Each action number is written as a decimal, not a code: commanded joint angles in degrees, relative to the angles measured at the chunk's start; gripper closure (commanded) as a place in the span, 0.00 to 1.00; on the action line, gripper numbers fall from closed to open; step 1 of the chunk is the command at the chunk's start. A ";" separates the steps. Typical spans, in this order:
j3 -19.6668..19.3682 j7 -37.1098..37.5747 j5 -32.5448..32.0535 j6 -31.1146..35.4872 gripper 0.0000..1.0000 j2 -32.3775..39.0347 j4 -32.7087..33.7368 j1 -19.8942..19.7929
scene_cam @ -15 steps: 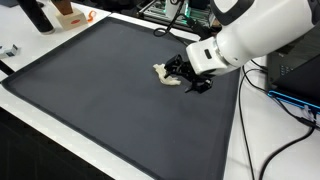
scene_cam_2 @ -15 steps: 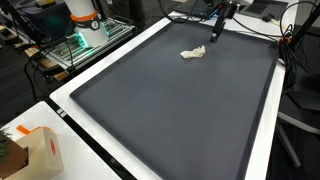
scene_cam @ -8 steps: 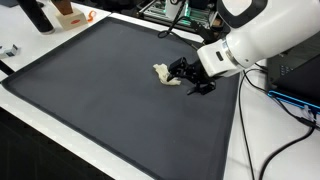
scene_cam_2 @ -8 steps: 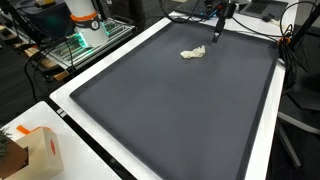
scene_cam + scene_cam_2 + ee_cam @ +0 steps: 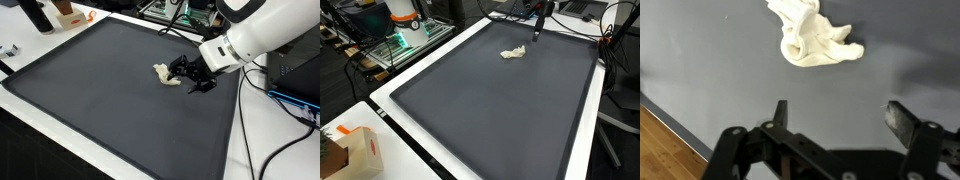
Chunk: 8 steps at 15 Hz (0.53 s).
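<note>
The gripper (image 5: 184,76) hangs low over a dark grey mat (image 5: 90,85), its fingers (image 5: 781,112) spread wide and holding nothing. In the wrist view, the crumpled white cloth (image 5: 815,38) lies flat on the mat just ahead of the fingers, in line with the gap between them and clear of both. In an exterior view the cloth (image 5: 165,75) sits just beside the fingertips, apparently not touching. In both exterior views the cloth (image 5: 512,53) lies in from the mat's edge on the arm's side. The mat covers most of a white surface (image 5: 588,140). A cardboard box (image 5: 355,150) stands well apart, off the mat.
</note>
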 commanded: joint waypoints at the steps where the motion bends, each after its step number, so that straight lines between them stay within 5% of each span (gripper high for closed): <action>1: 1.30 0.01 0.28 0.82 0.00 -3.70 -5.03 -0.79; 8: 2.71 -0.09 0.84 1.05 0.00 -6.76 -9.35 -1.72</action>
